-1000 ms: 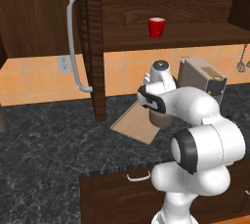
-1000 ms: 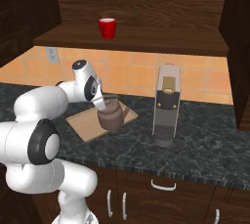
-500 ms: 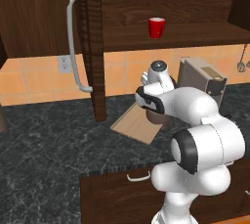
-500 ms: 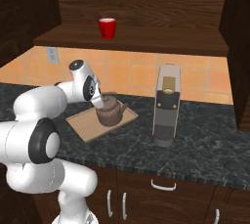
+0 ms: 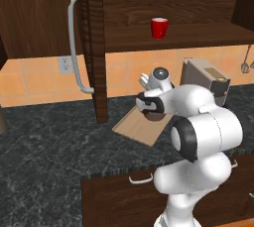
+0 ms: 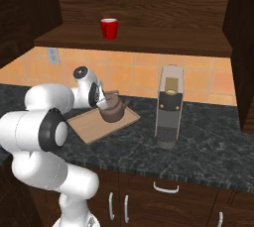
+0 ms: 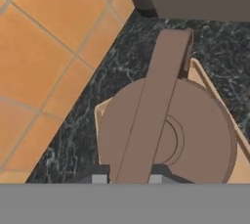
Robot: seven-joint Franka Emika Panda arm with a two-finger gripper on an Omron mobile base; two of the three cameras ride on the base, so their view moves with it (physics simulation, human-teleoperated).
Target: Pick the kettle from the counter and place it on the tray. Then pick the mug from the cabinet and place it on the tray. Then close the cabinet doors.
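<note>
Arm and kettle have shifted: kettle [image 6: 113, 111] sits on tray [image 6: 89, 124], right under the hand [image 6: 105, 103]. Hand grips its handle; the mug [image 6: 109, 28] waits up above.

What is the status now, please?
Tool shut on kettle handle. Kettle over tray; contact unclear. Mug on cabinet shelf, doors open. Nothing in the way.

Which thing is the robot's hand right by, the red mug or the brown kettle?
The kettle. The gripper is down at its handle, above the tray, while the mug stands alone high up on the cabinet shelf.
</note>
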